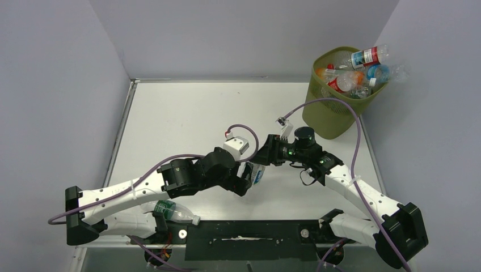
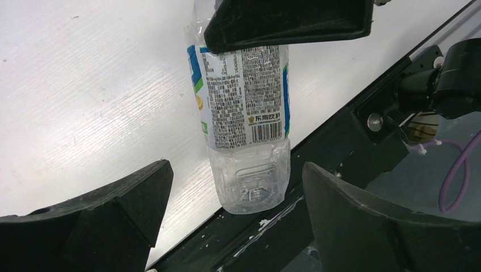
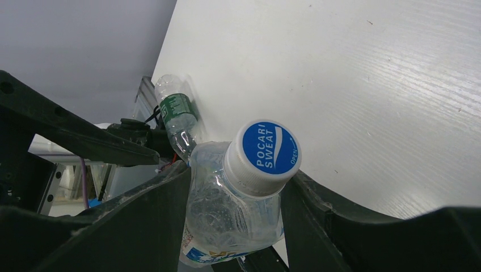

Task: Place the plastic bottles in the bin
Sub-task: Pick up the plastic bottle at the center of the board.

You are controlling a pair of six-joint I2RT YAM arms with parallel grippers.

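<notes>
White table (image 1: 187, 113), green bin (image 1: 329, 116) (grey walls (image 1: 57, 85))

Clear bottle (image 3: 227, 226) with a blue cap (image 3: 268, 146) in the black right pincer (image 3: 237, 192), over a white table (image 3: 368, 85).
The cap is blue on top with white letters and pale grey on its side; the label (image 2: 244, 96) is white with black print, a barcode and blue and green edges. Beyond the pincer's tips lies a second clear bottle (image 3: 176, 110) with a dark green label. Well apart from the pincer, the bin (image 1: 329, 116) is olive-green mesh; its bottles (image 1: 354, 76) show red, orange and blue.
</notes>
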